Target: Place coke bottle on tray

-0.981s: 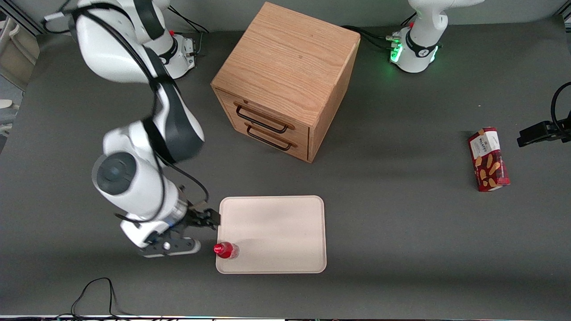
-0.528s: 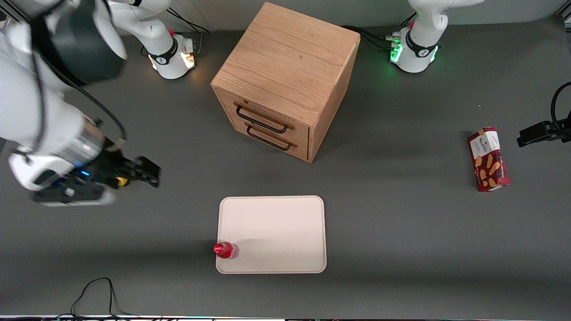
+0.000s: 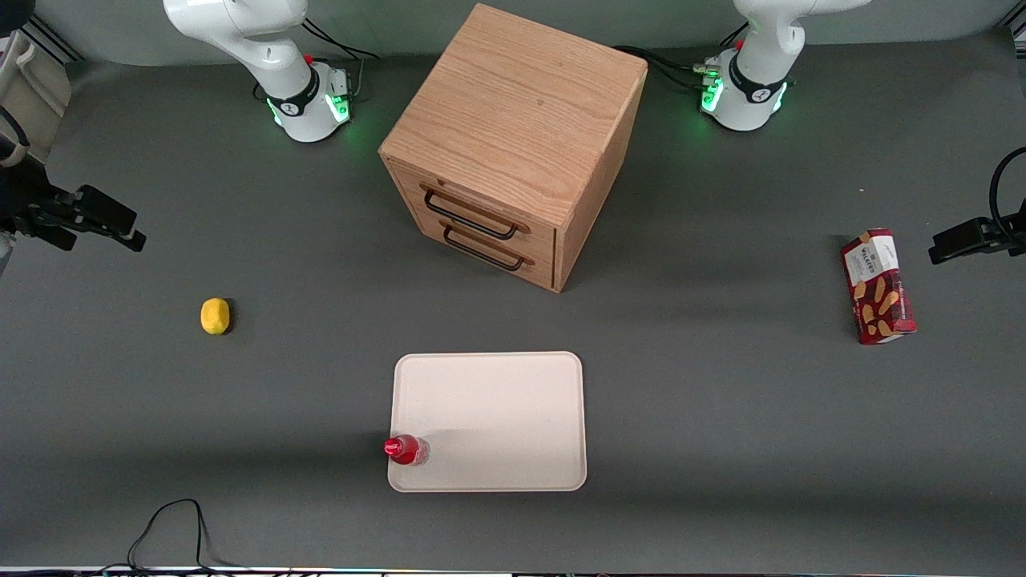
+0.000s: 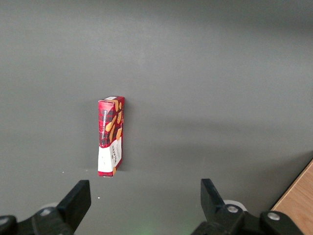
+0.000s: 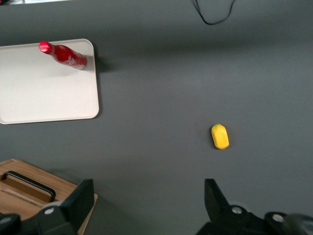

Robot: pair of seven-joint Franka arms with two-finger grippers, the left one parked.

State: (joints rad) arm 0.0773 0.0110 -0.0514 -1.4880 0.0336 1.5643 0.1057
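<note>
Pincer (image 5: 146, 205) hanging wide open, holding nothing, apparently high above desk (image 3: 721, 417); coke bottle (image 3: 405, 449) standing upright on tray (image 3: 497, 417) corner.

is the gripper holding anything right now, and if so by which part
Nothing is held. The gripper is open and empty, near the working arm's end of the table; the coke bottle stands free on the tray.

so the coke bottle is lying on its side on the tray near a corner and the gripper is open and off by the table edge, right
Not quite: the coke bottle stands upright on the tray, as the right wrist view shows. The rest holds: it is near a corner, and the gripper is open, off by the table edge.
</note>
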